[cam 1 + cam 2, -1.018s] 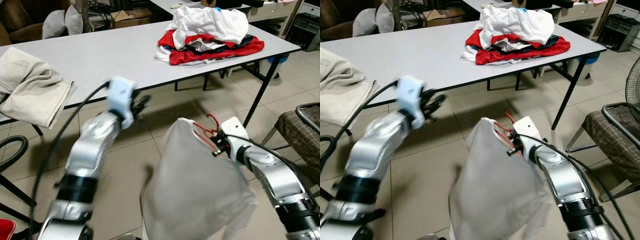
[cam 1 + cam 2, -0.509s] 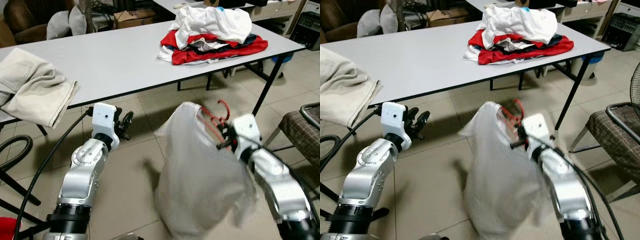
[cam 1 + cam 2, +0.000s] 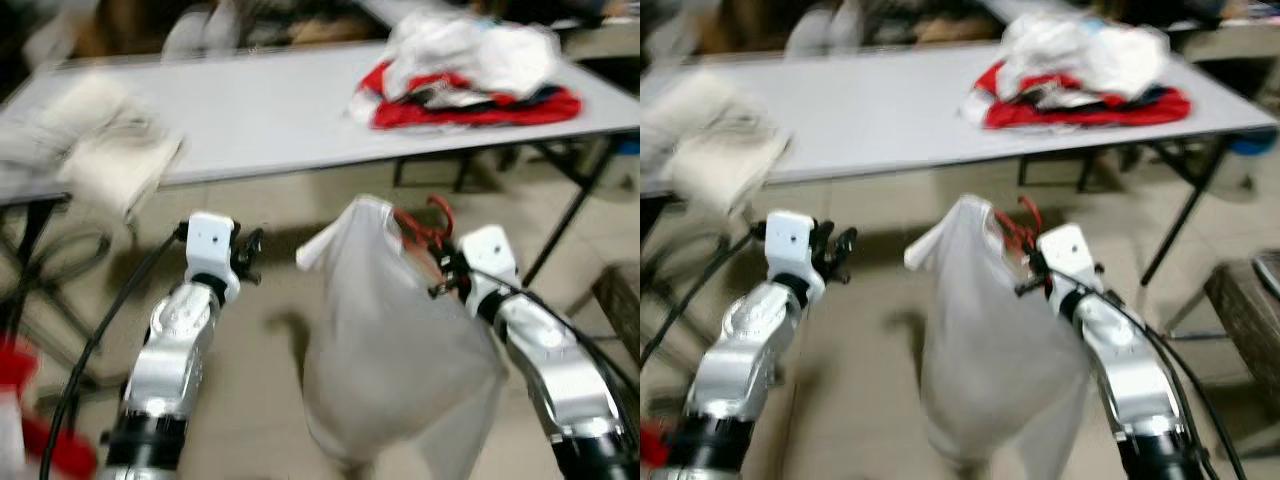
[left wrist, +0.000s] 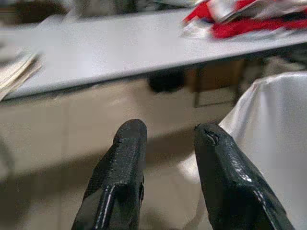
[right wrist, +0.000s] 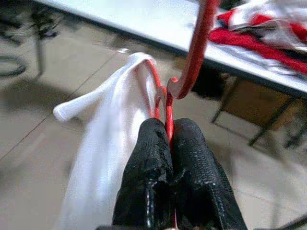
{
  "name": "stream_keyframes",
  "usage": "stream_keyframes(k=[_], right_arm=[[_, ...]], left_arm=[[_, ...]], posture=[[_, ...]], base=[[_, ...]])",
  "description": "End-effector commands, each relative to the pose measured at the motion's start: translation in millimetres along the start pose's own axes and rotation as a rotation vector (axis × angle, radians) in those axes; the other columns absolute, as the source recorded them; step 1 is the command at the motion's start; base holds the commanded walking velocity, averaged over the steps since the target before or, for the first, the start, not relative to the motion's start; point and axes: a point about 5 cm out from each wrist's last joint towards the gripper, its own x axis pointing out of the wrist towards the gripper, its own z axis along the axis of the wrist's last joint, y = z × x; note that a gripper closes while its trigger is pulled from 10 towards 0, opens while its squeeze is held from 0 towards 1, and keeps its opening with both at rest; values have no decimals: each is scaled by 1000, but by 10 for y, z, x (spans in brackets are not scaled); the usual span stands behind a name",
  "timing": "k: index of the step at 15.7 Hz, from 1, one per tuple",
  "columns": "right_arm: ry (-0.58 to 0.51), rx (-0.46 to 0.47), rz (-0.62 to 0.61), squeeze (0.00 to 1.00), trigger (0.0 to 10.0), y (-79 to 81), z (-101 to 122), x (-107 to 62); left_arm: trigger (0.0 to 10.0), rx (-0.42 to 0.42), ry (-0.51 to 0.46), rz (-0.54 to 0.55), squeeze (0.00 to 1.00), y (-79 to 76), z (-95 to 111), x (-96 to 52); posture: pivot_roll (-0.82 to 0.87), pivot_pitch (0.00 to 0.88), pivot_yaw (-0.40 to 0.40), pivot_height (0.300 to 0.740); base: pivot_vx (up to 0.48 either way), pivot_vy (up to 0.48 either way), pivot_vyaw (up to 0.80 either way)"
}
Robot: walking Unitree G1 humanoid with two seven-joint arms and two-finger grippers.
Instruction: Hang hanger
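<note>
Carrying the dressed hanger, looking for a rail

Pinching the red hanger (image 5: 169, 103) at its neck, my right gripper (image 5: 168, 143) has both black fingers clamped tight on the wire just below the hook — I judge that grip keeps the hook free and pointing up, ready to drop over a rail. From the hanger a white garment (image 3: 395, 340) drapes down in front of me, clear of the tiled floor (image 3: 255, 400); one sleeve sticks out sideways toward my left arm. The cloth looks thin, slightly sheer, and loose on the wire, so I expect it to swing with any quick turn.

My left gripper (image 4: 168, 143) hangs near the garment with its fingers spread apart, holding nothing — probably kept handy to steady the cloth.

Further out stands a grey table (image 3: 290, 110). A red-and-white clothes pile (image 3: 470, 70) lies on its right end, beige folded fabric (image 3: 110, 150) at its left. I see no rail or rod yet, and the head views are blurred.
</note>
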Motion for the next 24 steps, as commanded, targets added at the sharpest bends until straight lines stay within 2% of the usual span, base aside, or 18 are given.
stream_keyframes(k=[1,2,3,4,5,7,10,13,18,20,24], right_arm=[[-42,-13,8,0,10000,-29,97,32],[-34,2,14,0,10000,-33,83,63],[-32,9,11,0,10000,-40,71,75],[-26,84,-1,0,10000,-52,50,91],[-21,109,0,0,10000,-47,45,97],[7,147,-8,0,10000,-36,-50,71],[16,213,-94,0,10000,-114,-132,29],[40,163,-53,0,10000,-74,-170,-16],[43,137,-11,0,10000,-40,-173,-22],[34,131,31,0,10000,5,-145,-3],[24,124,202,0,10000,193,-126,21]], left_arm=[[10000,37,-16,40,0,56,53,8],[10000,12,-36,42,0,54,79,2],[10000,21,-40,49,0,57,91,-17],[10000,40,-59,57,0,65,132,-74],[10000,61,-40,79,0,81,120,-86],[10000,14,-41,57,0,31,81,-112],[10000,-5,-9,67,0,13,20,-94],[10000,-38,8,72,0,1,-34,-66],[10000,-39,-19,51,0,-60,21,-40],[10000,-28,-23,55,0,-50,23,-62],[10000,20,-12,32,0,-46,-21,-198]], posture=[[-26,0,29,740],[-8,0,11,740],[3,0,0,740],[9,0,-9,740],[13,0,-13,740],[6,0,-4,740],[-1,0,4,740],[-33,0,21,740],[-30,0,10,740],[-19,0,-3,740],[3,0,-17,740]], base=[[0,-480,800],[0,0,800],[0,0,413],[0,0,0],[0,0,0],[156,0,0],[373,0,0],[420,0,0],[435,0,800],[435,0,800],[436,0,800]])
